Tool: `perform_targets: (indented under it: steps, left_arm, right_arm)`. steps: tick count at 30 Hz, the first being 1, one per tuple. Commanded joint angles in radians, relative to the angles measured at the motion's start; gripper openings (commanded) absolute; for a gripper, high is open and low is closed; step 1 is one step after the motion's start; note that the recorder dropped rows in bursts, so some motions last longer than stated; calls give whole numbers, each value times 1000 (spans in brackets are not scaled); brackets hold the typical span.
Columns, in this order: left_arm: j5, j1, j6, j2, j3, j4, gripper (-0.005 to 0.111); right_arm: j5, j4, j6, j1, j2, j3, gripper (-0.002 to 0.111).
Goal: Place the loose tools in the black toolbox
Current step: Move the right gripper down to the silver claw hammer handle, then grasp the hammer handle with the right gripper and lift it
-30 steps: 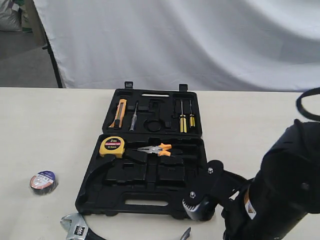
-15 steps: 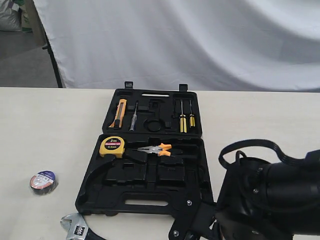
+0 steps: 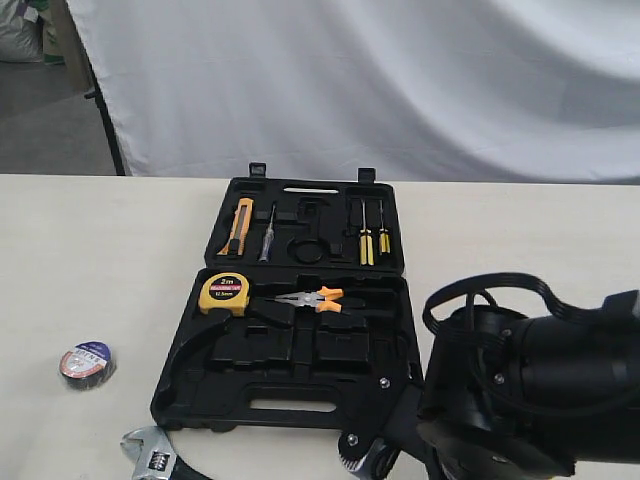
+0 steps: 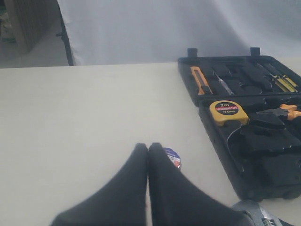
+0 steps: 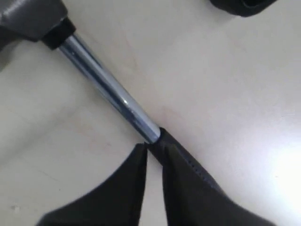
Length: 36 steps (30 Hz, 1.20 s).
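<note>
The black toolbox lies open in the middle of the table. Left of it sits the small tape roll, and the wrench head shows at the front edge. In the right wrist view the hammer's steel shaft runs from its head to its black handle. My right gripper hovers where shaft meets handle, its fingers parted by a narrow gap with only table between them. In the exterior view the right arm hides the hammer. My left gripper is shut and empty, held well above the table.
In the toolbox lie a yellow tape measure, orange-handled pliers, a utility knife and yellow screwdrivers. A white backdrop hangs behind the table. The toolbox corner lies close to the right gripper.
The right arm has dropped lower toward the table's front edge, and its gripper now covers the hammer's claw that showed there a second ago. Toolbox, tape roll and wrench have not moved.
</note>
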Motion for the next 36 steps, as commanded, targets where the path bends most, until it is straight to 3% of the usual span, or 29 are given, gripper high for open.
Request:
perform_targets:
  steps: [1,3,5,9,14,28,31,36]
  left_arm:
    - [1,-7,-1,-1,3,-1,0]
    - [1,-7,-1,-1,3,-1,0]
    - [1,-7,-1,-1,3,-1,0]
    - [1,-7,-1,-1,3,-1,0]
    - [1,-7,-1,-1,3,-1,0]
    - [1,-7,-1,-1,3,-1,0]
    - [1,-7,-1,-1,3,-1,0]
    - [1,-7,-1,-1,3,-1,0]
  right_arm:
    - [21,-3,7,2,-2,-20,43]
    - [19,-1,-5,2,-2,-20,53]
    - [19,6,-71,2,-2,-20,56]
    - [-16,33,-207,2,-2,-20,51]
    - [-92,35,-236,0,-2,-20,46]
    - [-113,107,-353,-13,186,-20,46]
    - [-108,116,-398,-16,206,-20,36]
    - [-83,119,-444,-16,203,-22,0]
